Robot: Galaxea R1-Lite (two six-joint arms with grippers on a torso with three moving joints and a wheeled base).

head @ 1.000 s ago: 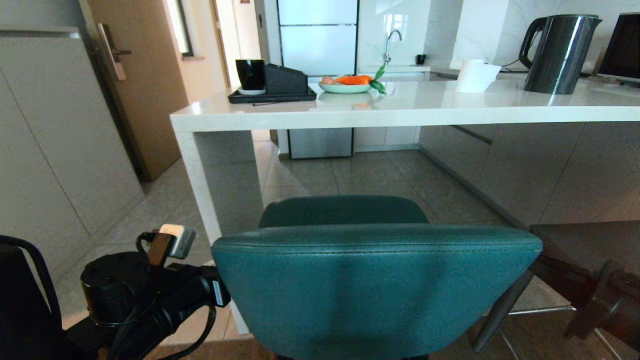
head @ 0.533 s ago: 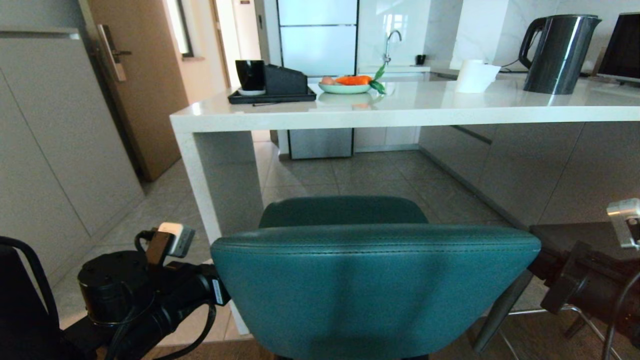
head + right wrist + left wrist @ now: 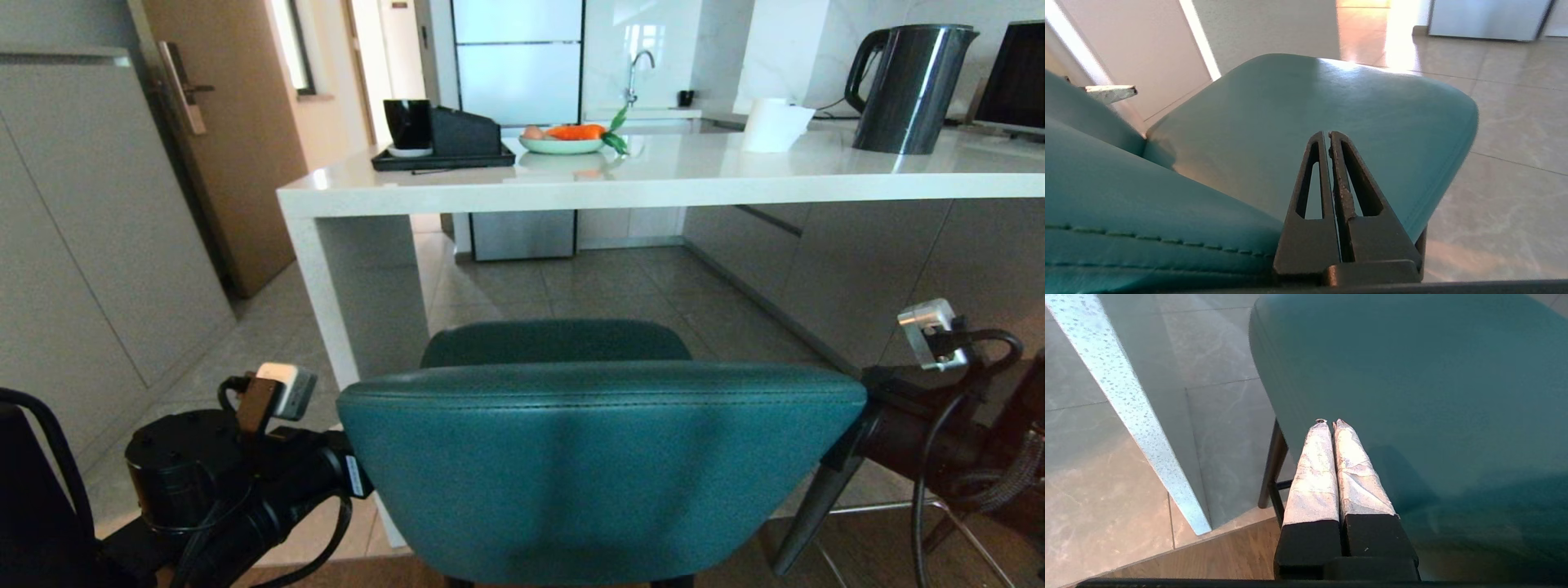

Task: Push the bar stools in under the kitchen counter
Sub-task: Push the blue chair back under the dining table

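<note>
Jaws of both grippers are pressed together and hold nothing. Table [image 3: 653,184] stands ahead; the teal stool [image 3: 600,465] sits just short of its edge, not yet under. Left gripper [image 3: 1329,424] meets the backrest off-centre, right gripper [image 3: 1329,134] hovers over the seat: uneven pushing may swivel the stool into the side panel [image 3: 359,294].

We see grey floor tiles [image 3: 620,286] across the kitchen, meeting a wood-plank strip [image 3: 1208,559] nearest us. A brown door [image 3: 237,139] with a metal handle [image 3: 184,86] stands far left, beside flat grey wall panels [image 3: 90,245]. Grey cabinet fronts [image 3: 865,269] run along the right. At the back: 1 pale fridge [image 3: 518,61], 1 curved tap [image 3: 639,69], glossy white wall catching daylight.
</note>
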